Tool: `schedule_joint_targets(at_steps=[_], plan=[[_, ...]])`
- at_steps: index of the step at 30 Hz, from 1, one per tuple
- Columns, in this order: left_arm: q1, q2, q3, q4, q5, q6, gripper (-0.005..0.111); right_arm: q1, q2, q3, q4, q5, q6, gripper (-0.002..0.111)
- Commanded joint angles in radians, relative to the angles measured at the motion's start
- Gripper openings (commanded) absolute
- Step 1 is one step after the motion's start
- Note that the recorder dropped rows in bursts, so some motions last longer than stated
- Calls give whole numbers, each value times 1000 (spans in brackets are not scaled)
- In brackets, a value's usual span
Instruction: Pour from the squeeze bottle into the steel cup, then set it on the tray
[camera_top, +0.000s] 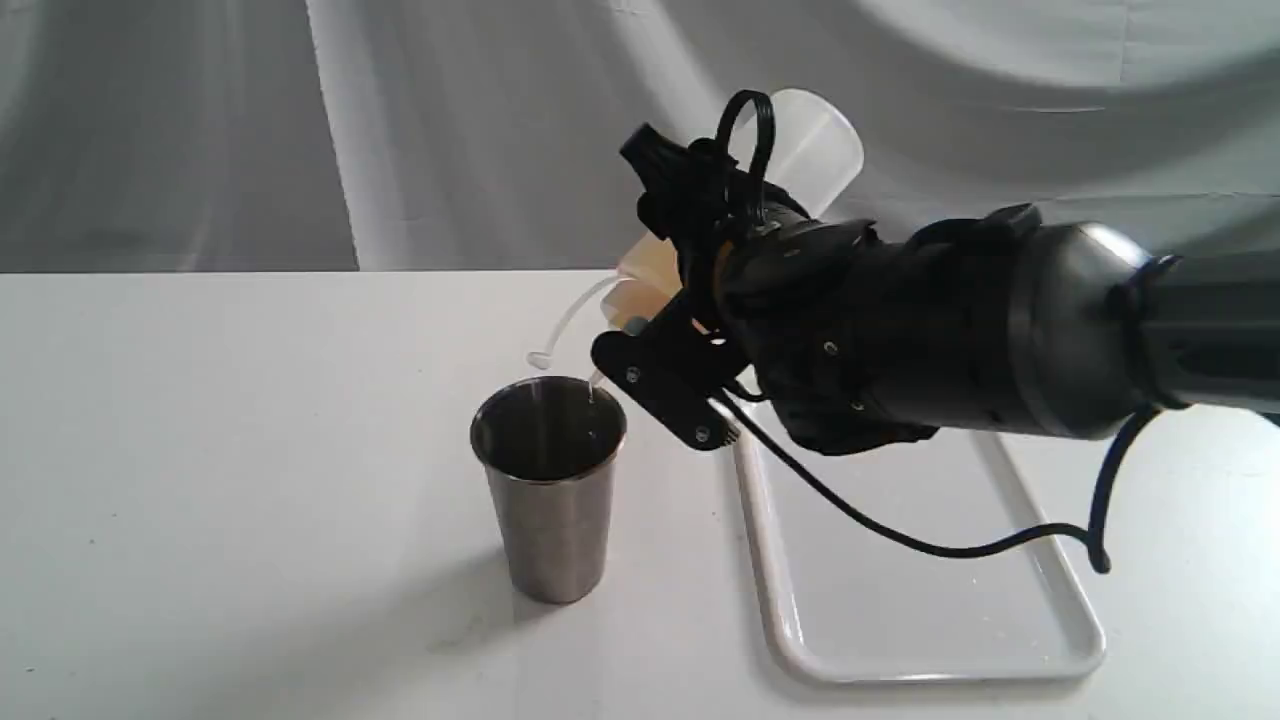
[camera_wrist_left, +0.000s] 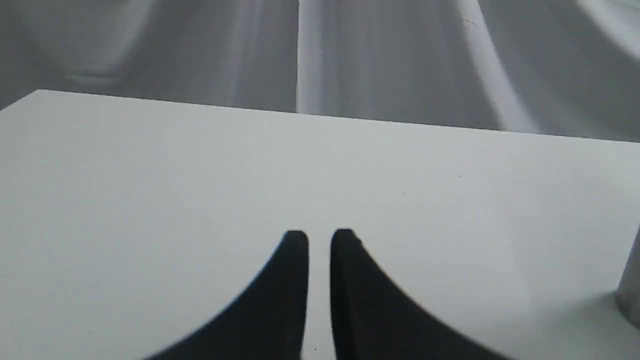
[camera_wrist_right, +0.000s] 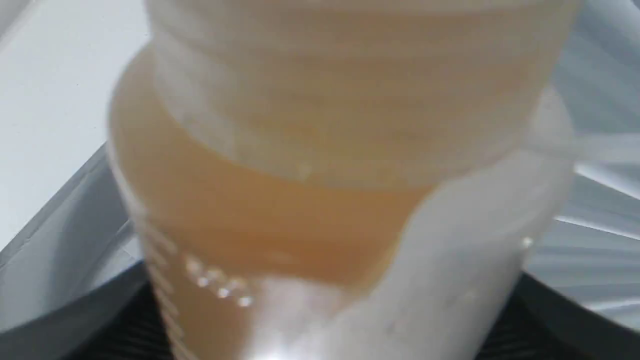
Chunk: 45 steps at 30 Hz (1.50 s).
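My right gripper (camera_top: 668, 282) is shut on the squeeze bottle (camera_top: 812, 140), which is tipped steeply, base up and nozzle down. The nozzle tip hangs just over the far rim of the steel cup (camera_top: 550, 490), and the tethered cap dangles on its strap beside it. The cup stands upright on the table, left of the tray (camera_top: 940, 640). In the right wrist view the squeeze bottle (camera_wrist_right: 320, 200) fills the picture, its amber liquid pooled toward the nozzle end. My left gripper (camera_wrist_left: 319, 241) hovers well above bare table with its fingers nearly touching and nothing between them. A sliver of the steel cup (camera_wrist_left: 631, 295) shows at that view's edge.
A black cable (camera_top: 900, 535) loops from the right arm over the tray. White table (camera_top: 200, 450) runs back to a grey curtain (camera_top: 450, 130). The left arm is out of the exterior view.
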Motion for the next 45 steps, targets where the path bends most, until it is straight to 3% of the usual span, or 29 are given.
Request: schedule_joint_targets(at_steps=[1, 8, 17, 22, 32, 38, 45], plan=[[-5, 2, 4, -4, 1, -2, 8, 2, -14, -8, -22, 14, -1, 0], [-5, 2, 4, -4, 1, -2, 8, 2, -14, -8, -22, 18, 45, 0], [-5, 2, 4, -4, 1, -2, 8, 2, -14, -8, -13, 60, 263, 0], [-5, 2, 4, -4, 1, -2, 8, 2, -14, -8, 169, 45, 276, 0], [-5, 2, 4, -4, 1, -2, 8, 2, -14, -8, 325, -26, 632, 0], [-5, 2, 4, -4, 1, -2, 8, 2, -14, -8, 495, -94, 657, 0], [-5, 2, 4, -4, 1, -2, 8, 2, -41, -8, 532, -134, 785, 0]])
